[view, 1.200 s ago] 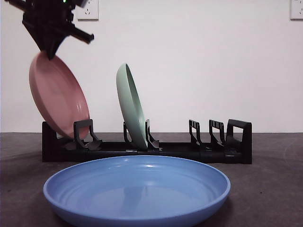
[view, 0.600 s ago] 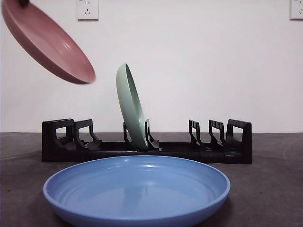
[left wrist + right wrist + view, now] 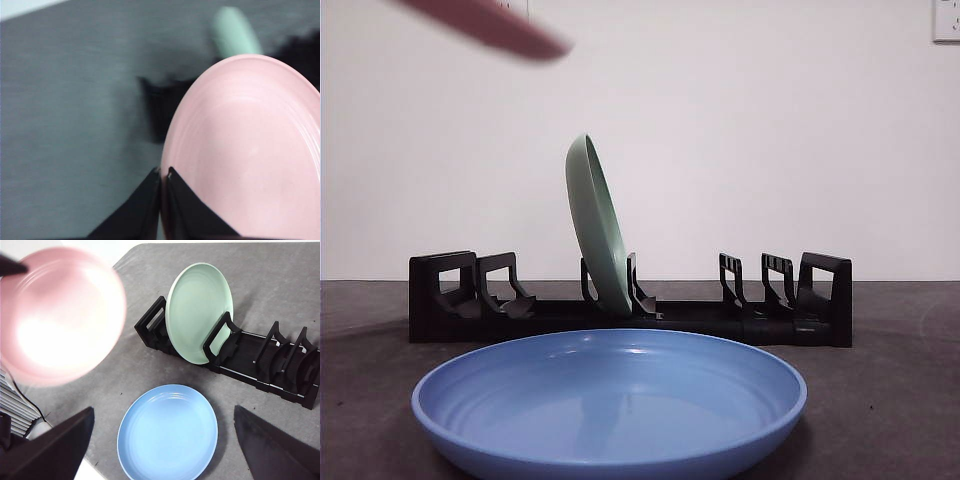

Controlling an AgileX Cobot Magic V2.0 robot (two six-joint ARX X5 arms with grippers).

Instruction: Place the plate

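My left gripper (image 3: 162, 174) is shut on the rim of a pink plate (image 3: 245, 150). It holds the plate high above the table; only a blurred edge of the pink plate (image 3: 490, 25) shows at the top left of the front view, and it shows in the right wrist view (image 3: 57, 315). A green plate (image 3: 597, 225) stands upright in a middle slot of the black dish rack (image 3: 750, 310). A blue plate (image 3: 610, 400) lies flat on the table in front of the rack. My right gripper (image 3: 162, 445) is open, high above the blue plate (image 3: 167, 432).
The rack's slots at its left end (image 3: 470, 295) and right end (image 3: 790, 285) stand empty. The table's edge (image 3: 102, 467) runs close to the blue plate in the right wrist view. Wall sockets (image 3: 947, 20) sit on the back wall.
The pink plate has been lifted out of the rack's left end slot, up and to the right, tilting toward flat. It is now almost out of the front view.
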